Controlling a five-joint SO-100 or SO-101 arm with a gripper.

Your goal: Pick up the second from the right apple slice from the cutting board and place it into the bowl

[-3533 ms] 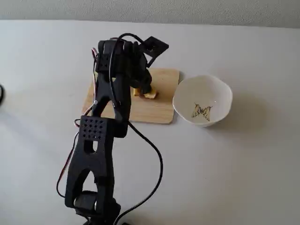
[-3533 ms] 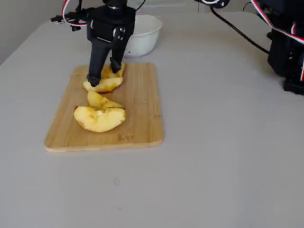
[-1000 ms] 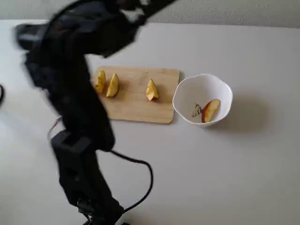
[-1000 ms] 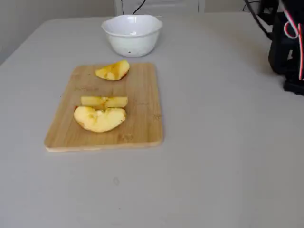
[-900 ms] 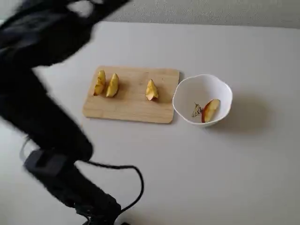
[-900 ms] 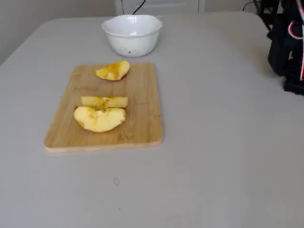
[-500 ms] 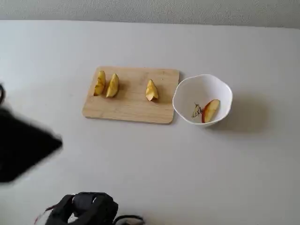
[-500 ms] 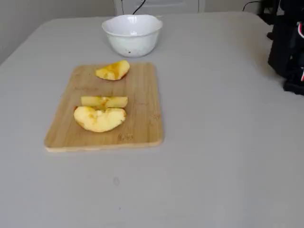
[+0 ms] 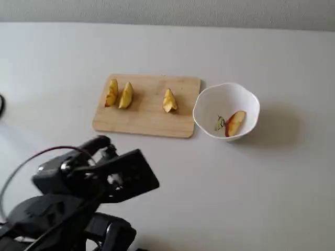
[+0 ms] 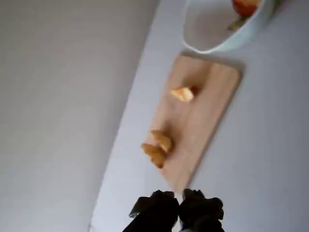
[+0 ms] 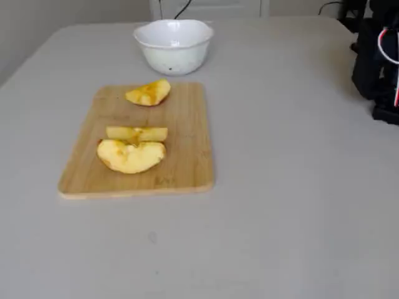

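The apple slice (image 9: pixel 235 123), pale with a red skin edge, lies inside the white bowl (image 9: pixel 209 107), next to the small green print. It also shows in the wrist view (image 10: pixel 245 6), in the bowl (image 10: pixel 212 34) at the top. The bowl's wall (image 11: pixel 174 53) hides it in another fixed view. The wooden cutting board (image 9: pixel 149 120) holds three other yellow wedges. My gripper (image 10: pixel 179 199) is shut and empty, drawn back above the table short of the board's near end (image 10: pixel 186 169).
On the board, two wedges (image 9: pixel 118 95) lie close together at the left and one wedge (image 9: pixel 169 101) lies nearer the bowl. My folded arm (image 9: pixel 78 183) fills the lower left of a fixed view and shows at the right edge (image 11: pixel 380 62) of the other.
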